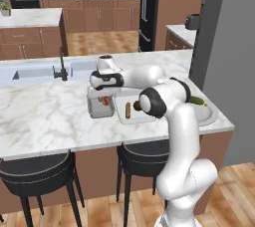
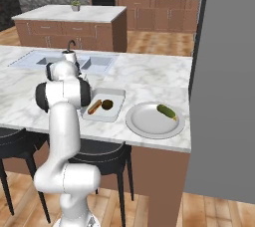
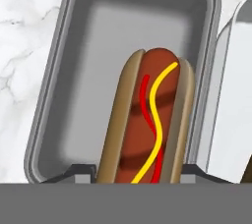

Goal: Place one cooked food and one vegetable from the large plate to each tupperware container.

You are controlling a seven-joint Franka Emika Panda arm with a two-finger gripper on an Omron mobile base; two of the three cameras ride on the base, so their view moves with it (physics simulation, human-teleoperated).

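Over the marble counter the gripper hangs above the small tray, its fingers closed on a hot dog — bun, sausage, red and yellow lines of sauce. From the hand view the hot dog sits between the two dark tips, its free end out over the tray's bare grey floor; whether it touches that floor I cannot tell. From the left base view the same tray lies near the counter's near edge, under the hand, with a bit of orange-red showing at the gripper. Just right of it lies the larger, lighter tray, the two rims side by side and perhaps touching. That tray holds a second hot dog and a small dark round item, which is too small to name. Farther right, near the tray but apart from it, sits the round plate, with a green cucumber-like vegetable lying on its far right part — the rest of the plate is bare. Behind the trays a sink with a dark faucet is set in the counter's far left part. Two dark stools stand under the near edge.
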